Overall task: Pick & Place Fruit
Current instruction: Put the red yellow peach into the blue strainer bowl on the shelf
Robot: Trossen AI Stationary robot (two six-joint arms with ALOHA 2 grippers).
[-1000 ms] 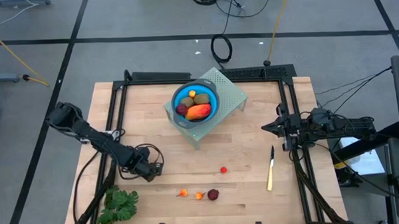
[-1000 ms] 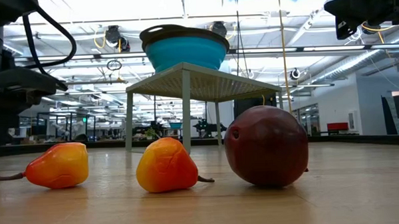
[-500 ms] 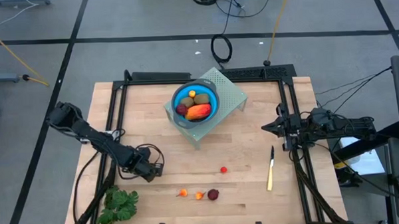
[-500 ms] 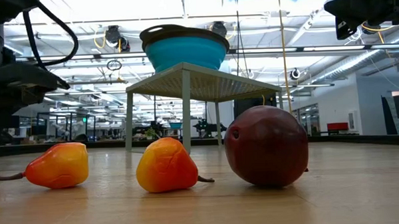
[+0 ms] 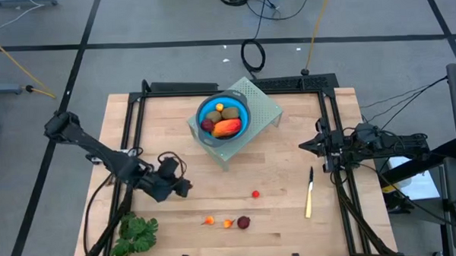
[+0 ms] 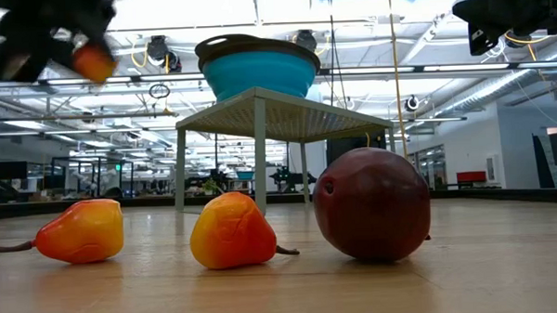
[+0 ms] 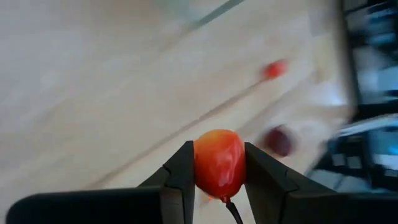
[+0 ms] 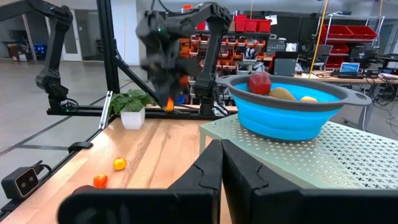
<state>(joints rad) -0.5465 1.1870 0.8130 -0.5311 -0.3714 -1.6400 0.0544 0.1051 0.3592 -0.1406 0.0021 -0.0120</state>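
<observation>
Farthest left on the table [image 5: 290, 171] lies the leafy bunch [image 5: 137, 234], just below the left pincer [image 7: 219, 186], which hangs lifted over the table's left part with its fingers [image 7: 179, 177] closed on a small orange-red pear [image 7: 219, 163]; from the low view that fruit shows up in the air, well clear of the wood. To the right of this pincer and a little nearer the table's front edge lie the pieces not yet gathered: two small orange pears [image 5: 208, 220] [image 5: 228, 224] side by side, a dark red ball [image 5: 243, 222] just beside the second of them, and a tiny red piece [image 5: 255, 194] a little farther back. Up and to the right of the pincer, on a pale perforated stand [image 5: 261, 104], sits the blue bowl [image 5: 203, 112], already holding a long orange-red piece [image 5: 226, 128], brown-green ovals [image 5: 214, 116], a dark red ball [image 5: 207, 126] and a small yellow bit [image 5: 220, 107]. So the job looks roughly half done: several fruits are in, one is in hand and must be carried to the bowl, and four wait on the wood. Farther right lies the knife [image 5: 309, 193], and at the right edge the right pincer [image 8: 221, 163] waits, fully closed and empty, near the table's rail.
</observation>
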